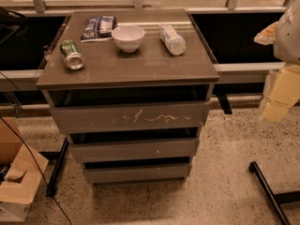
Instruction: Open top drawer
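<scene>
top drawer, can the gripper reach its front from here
Probably yes: the gripper hangs off to the right of the top drawer, with only floor between them.

Open floor (225, 172) before top drawer (129, 117), gripper (280, 96) at right

1. Far right, right at the edge: the arm (289, 29) shows as a pale, rounded white section up high, only partly in sight.
2. Just below it hangs the hand (277, 97), cream-yellow and blocky, joined to that white section from underneath.
3. The hand points downward and leans a little to the left, its lower end tapering.
4. It hangs free in the air, well off to the side, and its tip is the lowest part of the robot I can see.
5. The edge cuts off everything further back along the arm.
</scene>
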Available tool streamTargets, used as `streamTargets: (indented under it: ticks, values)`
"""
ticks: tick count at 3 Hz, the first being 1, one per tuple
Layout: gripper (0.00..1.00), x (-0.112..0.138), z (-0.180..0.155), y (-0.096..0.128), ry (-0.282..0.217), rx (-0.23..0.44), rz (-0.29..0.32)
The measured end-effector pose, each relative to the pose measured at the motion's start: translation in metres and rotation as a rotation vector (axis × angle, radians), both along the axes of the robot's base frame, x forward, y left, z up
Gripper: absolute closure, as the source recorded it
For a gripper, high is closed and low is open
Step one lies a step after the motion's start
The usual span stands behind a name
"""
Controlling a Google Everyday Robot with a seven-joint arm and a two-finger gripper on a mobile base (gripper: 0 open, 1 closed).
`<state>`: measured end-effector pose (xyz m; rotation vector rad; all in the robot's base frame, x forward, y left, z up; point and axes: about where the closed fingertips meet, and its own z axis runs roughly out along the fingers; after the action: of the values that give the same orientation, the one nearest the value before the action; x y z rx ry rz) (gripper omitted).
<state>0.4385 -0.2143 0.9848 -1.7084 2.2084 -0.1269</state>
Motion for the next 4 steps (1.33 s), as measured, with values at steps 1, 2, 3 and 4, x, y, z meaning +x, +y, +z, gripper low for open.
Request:
streamTargets:
  ticks: [1,2,3,4]
  values:
    - [0.00,0.000,0.000,0.000,0.000,0.000,0.000]
    - [0.00,0.001,-0.013,0.010,0.006,0.057,0.020]
    - [0.00,0.010,-0.044,0.030,0.013,0.129,0.075]
    - [0.00,0.029,-0.080,0.049,0.023,0.204,0.118]
